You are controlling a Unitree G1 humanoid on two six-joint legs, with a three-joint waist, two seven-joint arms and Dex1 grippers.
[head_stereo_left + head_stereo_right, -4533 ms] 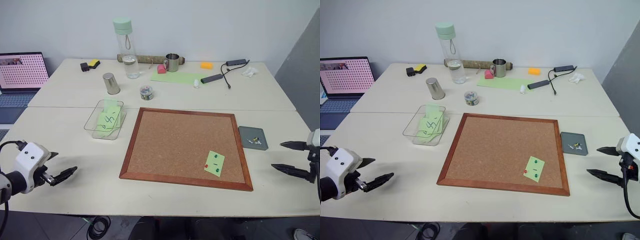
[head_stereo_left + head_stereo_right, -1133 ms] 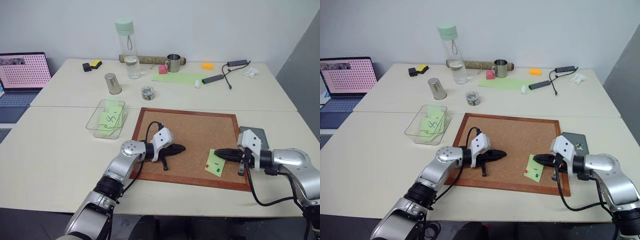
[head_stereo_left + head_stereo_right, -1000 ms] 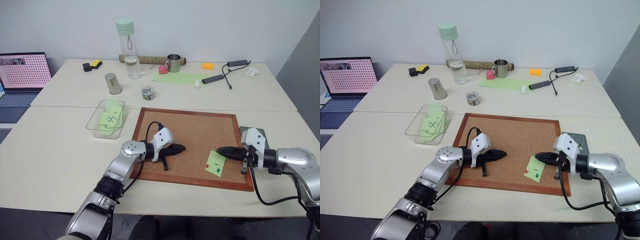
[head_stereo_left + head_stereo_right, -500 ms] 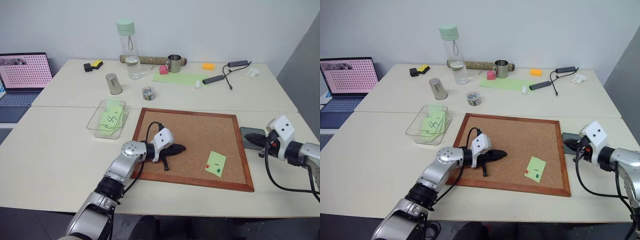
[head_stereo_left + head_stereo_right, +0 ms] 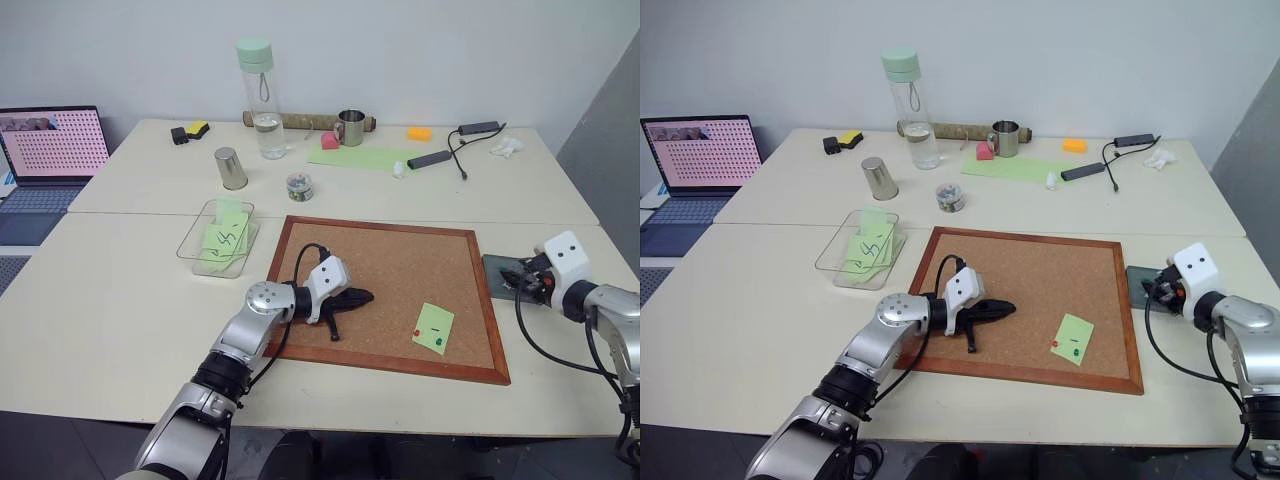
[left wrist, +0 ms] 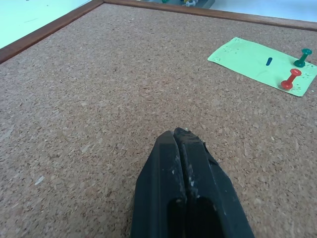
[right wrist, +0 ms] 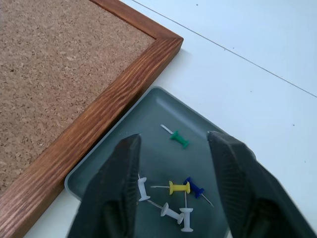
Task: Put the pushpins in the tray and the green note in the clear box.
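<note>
**A pin lands in the tray; two more wait on the note**

Left to right: the clear box (image 5: pixel 217 238) sits at about ten o'clock from the corkboard (image 5: pixel 385 290), with scribbled green notes already inside. The left gripper (image 6: pixel 184 148) rests on the cork with its fingers pressed together, holding nothing.

Towards the board's five o'clock corner lies the green note (image 5: pixel 434 328), pinned by the pushpins (image 6: pixel 293 69), one red, one green.

Off the board's three o'clock edge, the right gripper (image 7: pixel 173 144) hangs over the tray (image 7: pixel 148 119) with its fingers spread, and a green pin (image 7: pixel 179 139) lies between them among other loose pins.

The drop-off step looks finished. Next, I'd guess, the right arm must go back to the note and pinch a pin head cleanly, while the left stays still on the cork.
</note>
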